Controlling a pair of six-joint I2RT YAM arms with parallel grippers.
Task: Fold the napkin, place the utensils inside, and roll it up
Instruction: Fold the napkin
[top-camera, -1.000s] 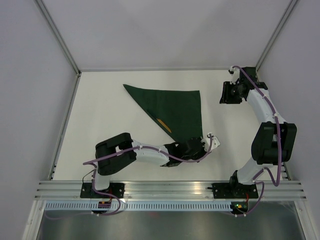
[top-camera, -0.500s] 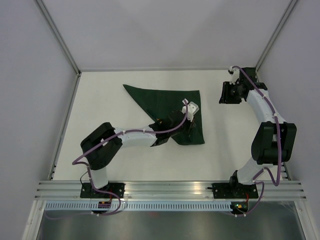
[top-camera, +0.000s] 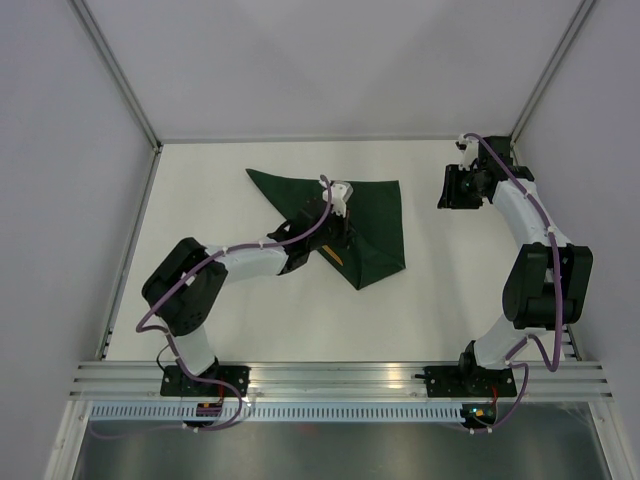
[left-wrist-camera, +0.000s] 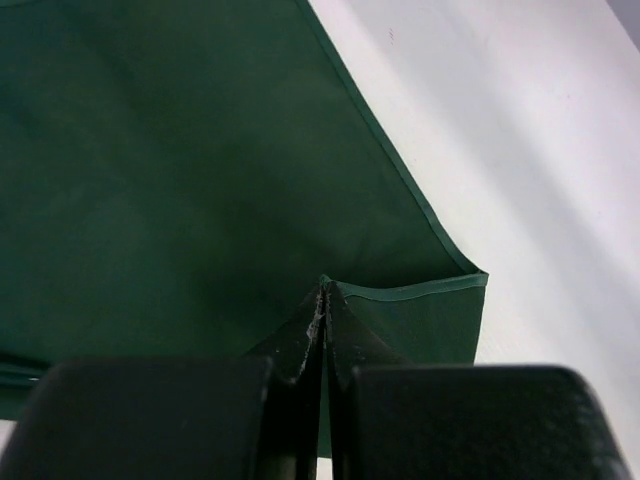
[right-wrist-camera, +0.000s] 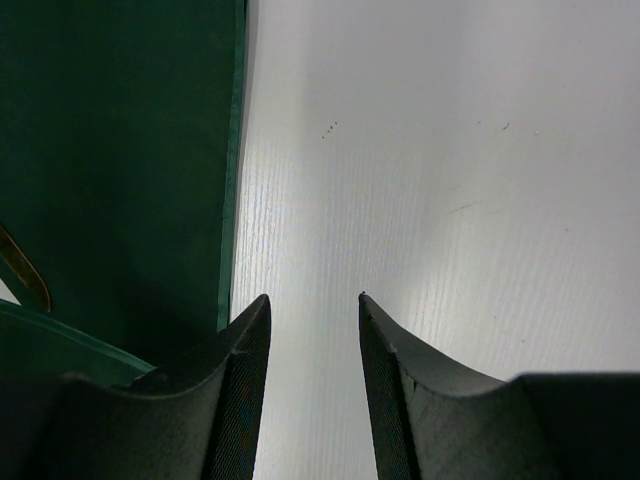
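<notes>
Left gripper (left-wrist-camera: 323, 305) pinches a corner of the napkin (left-wrist-camera: 180, 180); right gripper (right-wrist-camera: 312, 305) hangs open, empty, over table (right-wrist-camera: 450, 150) beside its edge, knife (right-wrist-camera: 25, 275) close by.

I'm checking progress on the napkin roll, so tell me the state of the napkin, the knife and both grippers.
napkin: folded into a triangle, one corner pinched and lifted.
knife: lying on the napkin, partly hidden.
left gripper: shut on the napkin.
right gripper: open, holding nothing.
</notes>
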